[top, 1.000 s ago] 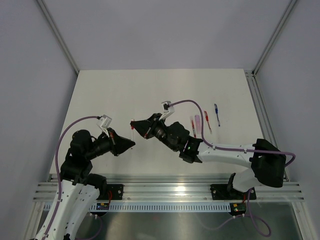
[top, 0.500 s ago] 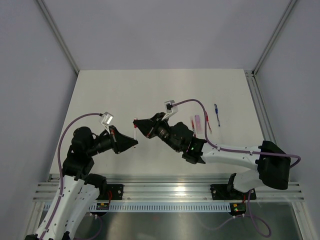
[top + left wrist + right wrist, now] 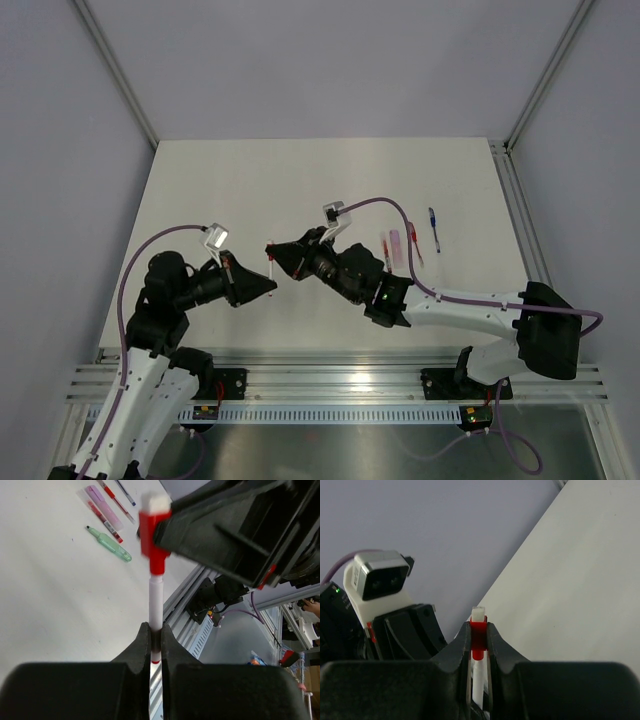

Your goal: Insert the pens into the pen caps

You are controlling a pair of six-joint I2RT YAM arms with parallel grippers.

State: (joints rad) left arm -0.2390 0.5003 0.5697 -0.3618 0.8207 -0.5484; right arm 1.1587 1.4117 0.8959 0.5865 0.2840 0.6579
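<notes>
My left gripper (image 3: 272, 286) is shut on the lower end of a white pen with red trim (image 3: 156, 600). The pen stands up from its jaws (image 3: 156, 631). My right gripper (image 3: 271, 250) is shut on a red pen cap (image 3: 478, 632) and meets the left gripper tip to tip above the table. The pen's far end is inside the cap (image 3: 154, 540). The white barrel (image 3: 478, 680) runs down between the right fingers. The pen (image 3: 270, 266) shows as a short white line between the two tips.
More pens lie on the table to the right: a red one (image 3: 386, 251), a pink one (image 3: 397, 243), another red one (image 3: 414, 243) and a blue one (image 3: 434, 229). A pale green pen (image 3: 112, 545) lies beside them. The table's front rail (image 3: 340, 370) runs below.
My left gripper has moved a little right and up towards the right gripper, and the two tips now stand closer. The right arm has shifted slightly. Little has changed in the last half second.
</notes>
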